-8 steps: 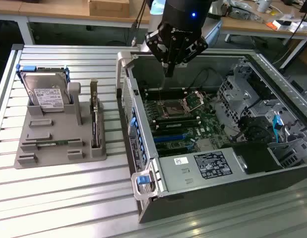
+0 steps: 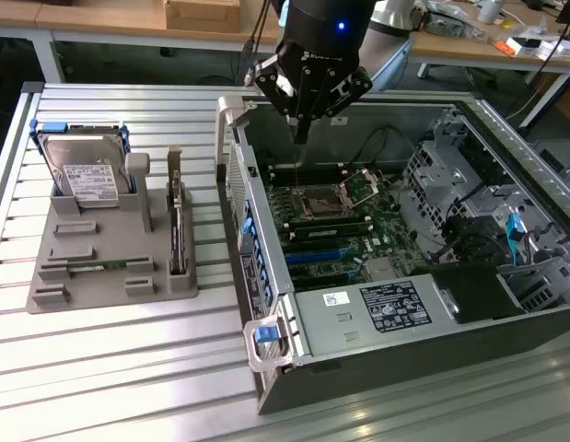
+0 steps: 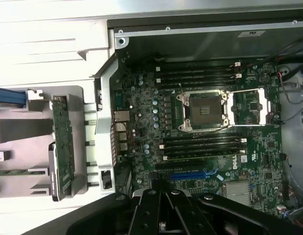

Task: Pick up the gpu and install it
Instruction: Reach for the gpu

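The gripper [image 2: 301, 134] hangs over the open computer case [image 2: 266, 304], above the rear part of the motherboard [image 2: 358, 235], with its fingers drawn together to a narrow tip and nothing between them. The gpu [image 2: 178, 238] is well apart from it, outside the case: it stands on its long edge in a slot of the gray holder [image 2: 100, 281] on the slatted tabletop [image 2: 128, 368], at the holder's side nearest the case, its metal bracket end pointing away toward the far edge of the tabletop. In the wrist view the card [image 3: 63, 147] shows edge-on as a long green-faced board held in that slot, just beside the case's outer wall. The same holder carries a silver hard drive [image 2: 82, 170] with a white label, propped upright at the exterior view's left, and a slim green memory stick [image 2: 91, 268] lying low in front of it. Inside the case the motherboard shows a bare CPU socket [image 3: 205, 110] flanked by rows of black memory slots [image 3: 202, 147] — and a blue expansion slot [image 3: 190, 174] lies near the gripper's fingers [image 3: 150, 218].
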Controlling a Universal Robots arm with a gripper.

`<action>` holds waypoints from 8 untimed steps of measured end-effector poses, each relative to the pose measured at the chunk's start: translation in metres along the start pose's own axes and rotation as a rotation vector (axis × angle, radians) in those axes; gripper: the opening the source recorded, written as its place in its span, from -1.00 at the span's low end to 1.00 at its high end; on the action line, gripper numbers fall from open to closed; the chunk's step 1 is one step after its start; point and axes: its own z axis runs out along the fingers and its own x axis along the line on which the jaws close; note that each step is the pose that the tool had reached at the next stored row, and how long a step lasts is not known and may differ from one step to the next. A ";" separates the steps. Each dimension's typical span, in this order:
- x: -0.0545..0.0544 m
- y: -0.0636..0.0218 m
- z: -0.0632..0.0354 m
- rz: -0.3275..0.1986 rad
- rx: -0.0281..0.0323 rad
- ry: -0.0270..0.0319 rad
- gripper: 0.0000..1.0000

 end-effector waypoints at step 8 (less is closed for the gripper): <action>0.006 -0.0004 -0.0002 0.000 0.0000 0.0000 -0.79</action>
